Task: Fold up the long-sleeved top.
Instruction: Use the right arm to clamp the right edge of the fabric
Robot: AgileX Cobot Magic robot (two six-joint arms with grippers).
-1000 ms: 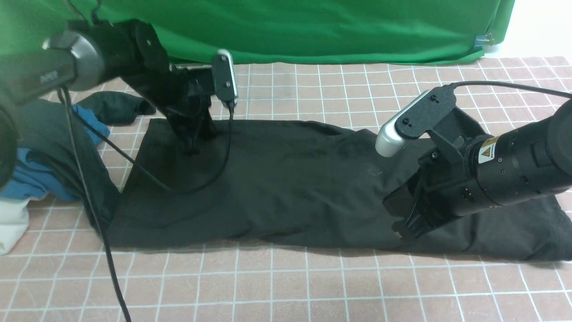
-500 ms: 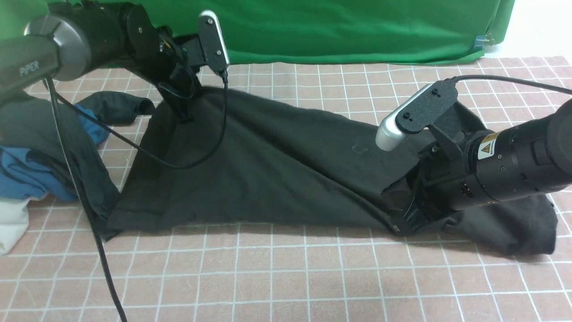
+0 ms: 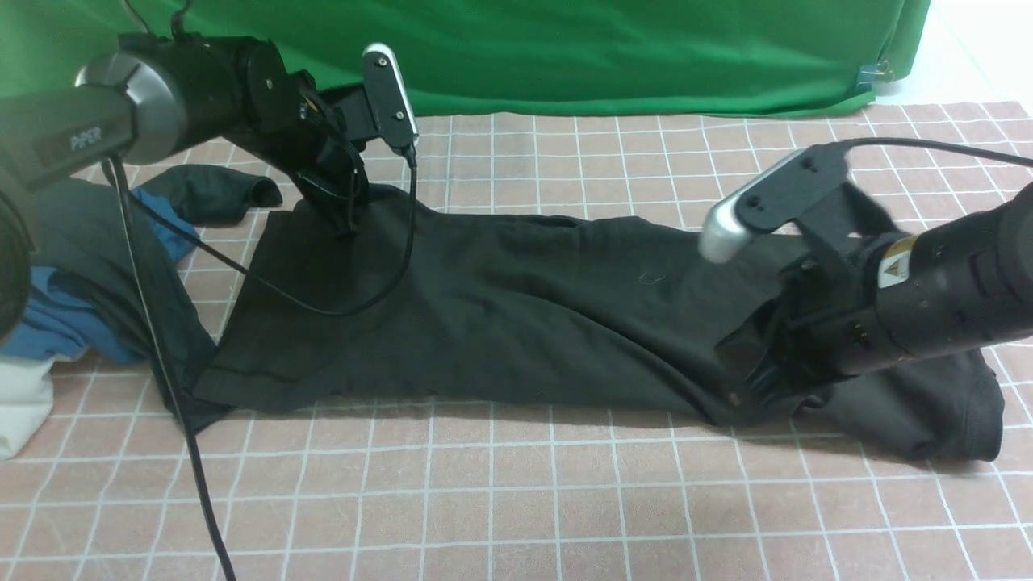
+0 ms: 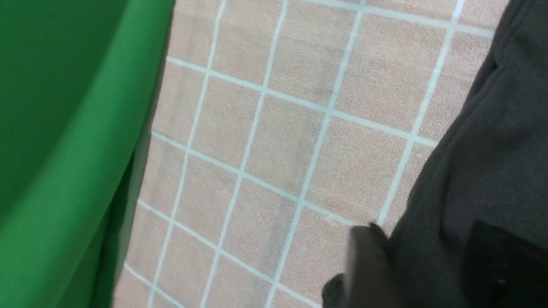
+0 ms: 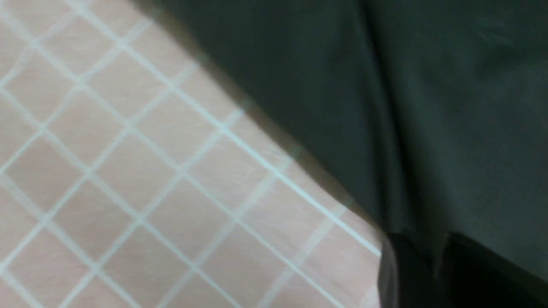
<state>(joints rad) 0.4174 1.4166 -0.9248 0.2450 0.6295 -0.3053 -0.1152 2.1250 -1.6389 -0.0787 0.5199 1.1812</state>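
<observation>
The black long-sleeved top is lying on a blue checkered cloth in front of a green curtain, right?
Not quite. In the front view, the black long-sleeved top lies on a pink checkered cloth with white lines, not a blue one. The green curtain behind it is right.

Your front camera sits between the two arms, raised and tilted down across the checked cloth [image 3: 516,500] toward the green backdrop [image 3: 565,48], far enough back to take in both arms. Your left wrist camera looks along the jaws from very close, down at the cloth's grid [image 4: 265,141], the backdrop's hem [image 4: 64,171] and the far edge of the long-sleeved top [image 4: 483,162]. Your right wrist camera, equally close and blurred, faces the top's near edge [image 5: 385,85]. All three share the top [image 3: 500,307] and the cloth.
</observation>
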